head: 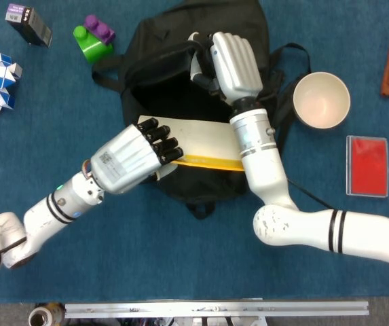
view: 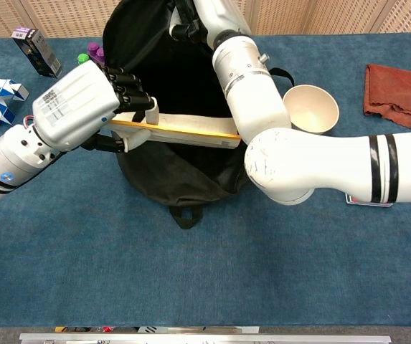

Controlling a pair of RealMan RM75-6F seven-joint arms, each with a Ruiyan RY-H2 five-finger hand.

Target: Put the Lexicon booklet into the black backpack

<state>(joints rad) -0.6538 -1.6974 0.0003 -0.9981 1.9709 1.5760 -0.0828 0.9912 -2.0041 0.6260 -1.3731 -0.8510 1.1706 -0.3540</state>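
- Biggest risk as I judge it: the Lexicon booklet (head: pixel 197 142) is lying nearly flat across the mouth of the black backpack (head: pixel 180 81) — if I push it on like this, its far end may butt against my right forearm or ride over the rim instead of dropping inside.
- My right hand (head: pixel 233 62) grips the upper edge of the opening and holds it up; if that grip slips, the fabric would likely fall over the mouth and block the booklet.
- My left hand (head: pixel 132 157) is clamped on the booklet's near end, dark fingers on top and thumb beneath in the chest view (view: pixel 83 107). The hold sits right at the end, so the long free part could sag or twist when I tilt it.
- Relative to that hand, the booklet sticks out to the right, over the dark opening, its far end hidden behind my right arm — not inside yet.
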